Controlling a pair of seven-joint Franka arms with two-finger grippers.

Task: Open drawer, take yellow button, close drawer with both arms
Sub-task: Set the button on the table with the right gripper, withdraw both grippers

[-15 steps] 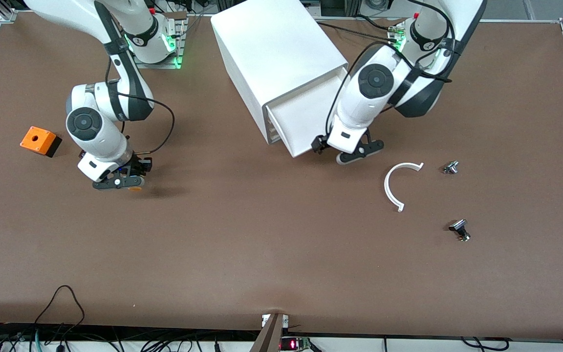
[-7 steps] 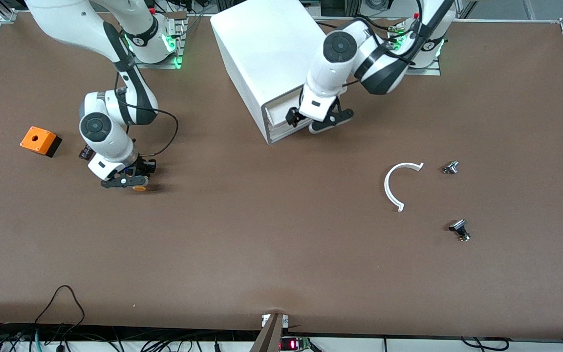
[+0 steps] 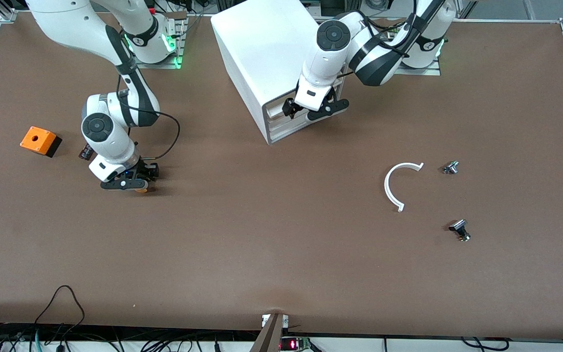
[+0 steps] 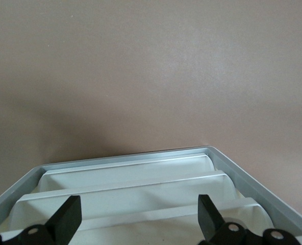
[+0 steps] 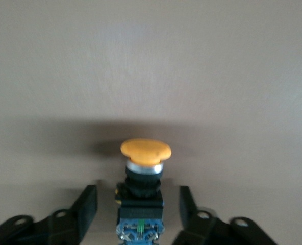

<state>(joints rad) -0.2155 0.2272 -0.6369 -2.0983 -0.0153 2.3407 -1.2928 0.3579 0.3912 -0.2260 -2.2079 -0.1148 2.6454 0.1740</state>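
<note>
The white cabinet (image 3: 267,49) stands near the robots' bases. Its uppermost drawer (image 3: 277,106) is pushed in, its front about level with the lower trays; it also shows in the left wrist view (image 4: 141,232). My left gripper (image 3: 311,111) is open and empty right at the drawer front, fingers spread wide (image 4: 138,219). My right gripper (image 3: 132,185) is low at the table toward the right arm's end. It is open, and the button (image 5: 142,189), orange cap and dark body, sits between its fingers with a gap on each side. The orange cap shows under the gripper in the front view (image 3: 140,189).
An orange cube with a hole (image 3: 40,141) and a small dark part (image 3: 85,152) lie beside the right gripper. A white curved strip (image 3: 394,186) and two small metal parts (image 3: 451,167) (image 3: 460,230) lie toward the left arm's end.
The left gripper has pushed the drawer from far out into the cabinet. The right gripper has moved slightly toward the table's middle, down to the table, with the button.
</note>
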